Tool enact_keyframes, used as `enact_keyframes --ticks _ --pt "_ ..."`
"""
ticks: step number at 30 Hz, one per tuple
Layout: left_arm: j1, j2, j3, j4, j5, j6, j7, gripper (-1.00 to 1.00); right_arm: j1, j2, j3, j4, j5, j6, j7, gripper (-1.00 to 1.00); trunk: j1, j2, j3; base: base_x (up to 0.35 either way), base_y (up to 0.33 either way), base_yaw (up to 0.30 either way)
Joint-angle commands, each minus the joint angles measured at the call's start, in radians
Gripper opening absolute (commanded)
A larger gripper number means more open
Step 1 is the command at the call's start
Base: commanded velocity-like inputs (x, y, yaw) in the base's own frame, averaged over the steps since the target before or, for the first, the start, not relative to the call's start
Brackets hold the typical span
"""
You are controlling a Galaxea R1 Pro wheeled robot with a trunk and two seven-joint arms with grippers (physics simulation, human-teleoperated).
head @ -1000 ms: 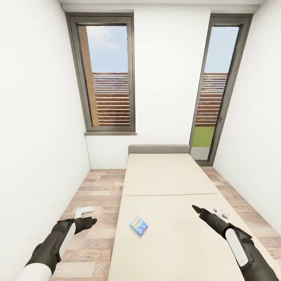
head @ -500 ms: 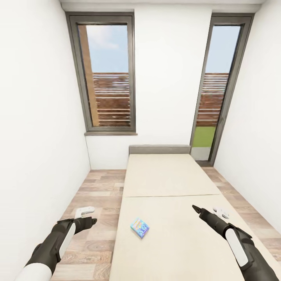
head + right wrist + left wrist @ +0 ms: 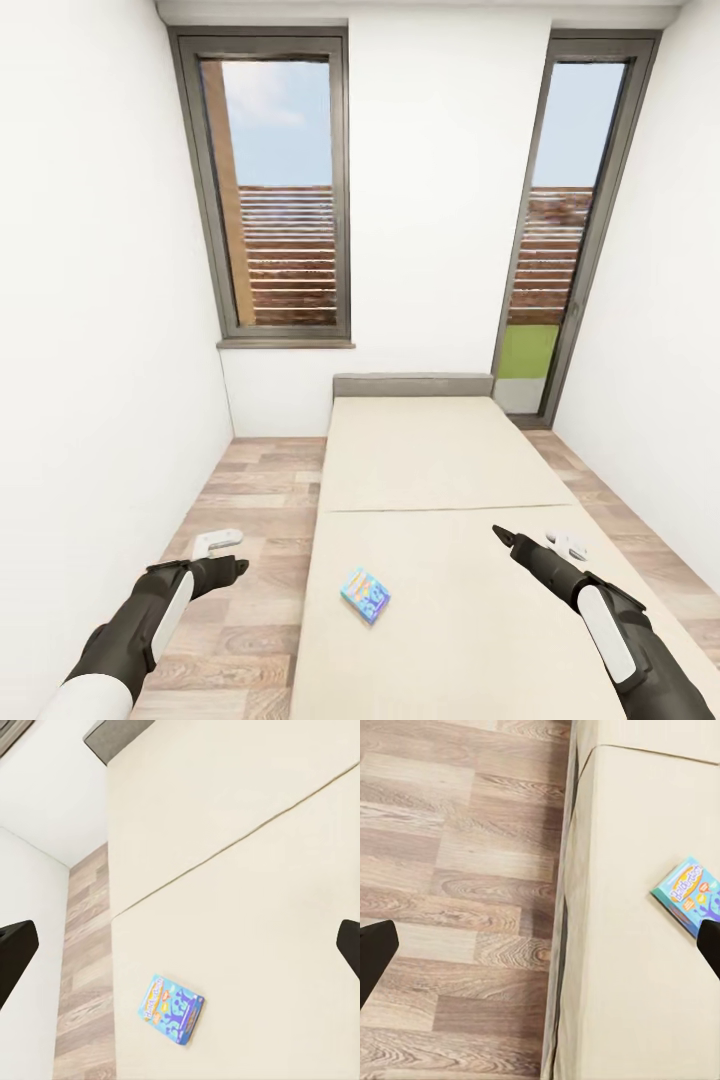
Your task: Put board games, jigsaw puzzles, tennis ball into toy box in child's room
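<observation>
So the whole head view has slid a bit over the last second: the windows, the bed (image 3: 440, 470) and the floor all sit slightly further right and lower than they did. That's the camera moving, meaning the robot is shuffling along, not the stuff in the room. The arms look the same relative to the robot.

The small blue board game (image 3: 365, 594) is lying flat on the beige bed cover, on the near half, closer to the left edge of the bed than the right. Nothing is touching it. It now sits a touch lower in the picture than before, so my read is the robot is lining itself up on it.

Left tool (image 3: 222, 553) hangs over the floor beside the bed, fingers spread apart, holding nothing. Right tool (image 3: 540, 542) is over the bed, well apart from the game, also spread and empty. In both wrist views the dark fingertips sit at opposite edges with the game between or near them.

Task-wise, nothing has been picked up here yet. Probably the left arm is the nearer one for the grab.
</observation>
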Motion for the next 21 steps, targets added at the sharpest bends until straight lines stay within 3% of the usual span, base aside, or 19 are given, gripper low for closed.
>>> enact_keyframes --ticks 1,6,14,21 --pt "0.000 0.000 0.001 -0.001 0.009 0.006 0.000 1.00 0.000 0.000 -0.002 0.000 -0.004 0.006 0.003 1.00 0.000 -0.001 0.000 0.027 0.018 0.000" --pt "0.000 0.000 -0.003 -0.001 0.009 0.006 0.001 1.00 0.000 0.000 -0.002 0.000 -0.004 0.006 0.003 1.00 0.000 -0.001 0.000 0.012 -0.025 0.000" --pt "0.000 -0.001 -0.005 -0.001 0.009 0.006 0.001 1.00 0.000 0.000 -0.003 -0.001 -0.005 0.005 0.004 1.00 0.000 -0.001 0.000 0.002 -0.207 0.000" --pt "0.000 -0.001 -0.001 -0.001 0.009 0.006 0.001 1.00 0.000 -0.001 -0.004 -0.004 -0.007 0.005 0.004 1.00 0.000 -0.001 0.000 0.000 -0.060 0.000"
